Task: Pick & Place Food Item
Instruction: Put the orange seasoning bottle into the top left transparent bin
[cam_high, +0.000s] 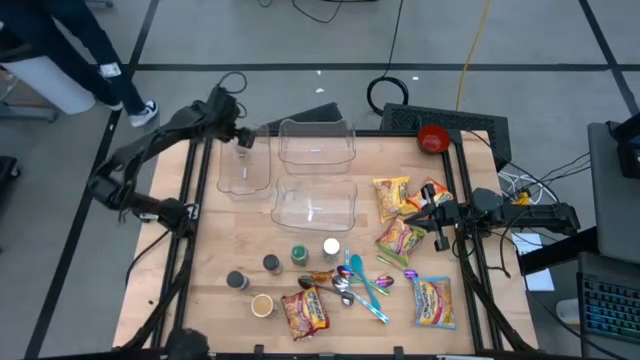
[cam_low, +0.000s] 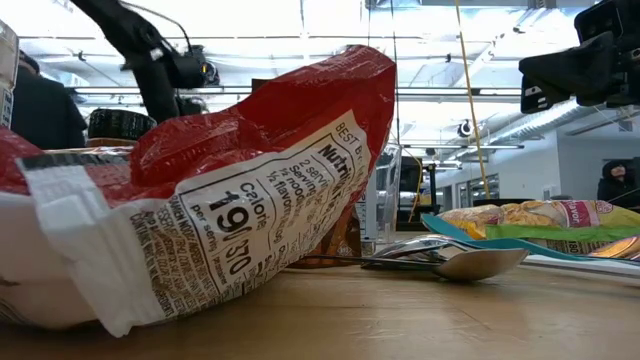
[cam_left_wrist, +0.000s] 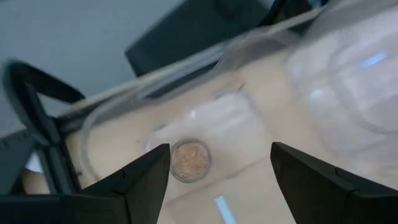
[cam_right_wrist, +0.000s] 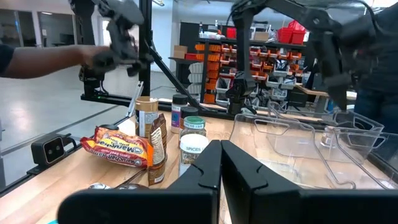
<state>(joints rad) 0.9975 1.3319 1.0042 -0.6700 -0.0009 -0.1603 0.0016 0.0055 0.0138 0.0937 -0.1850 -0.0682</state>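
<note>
From above, the left pincer (cam_high: 243, 140) is hovering over a clear bin (cam_high: 244, 165). Its wrist view is showing wide-spread fingers (cam_left_wrist: 146, 180) above a spice jar (cam_left_wrist: 190, 160) sitting inside. The right pincer (cam_right_wrist: 220, 163) is resting closed.

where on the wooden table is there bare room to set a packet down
Bare wood lies on the wooden table's left side, below the small clear plastic tub under the left gripper and left of the spice jars. A smaller gap sits between the jars and the larger clear tub. The right half around the right gripper, yellow noodle packets and spoons is crowded.
</note>
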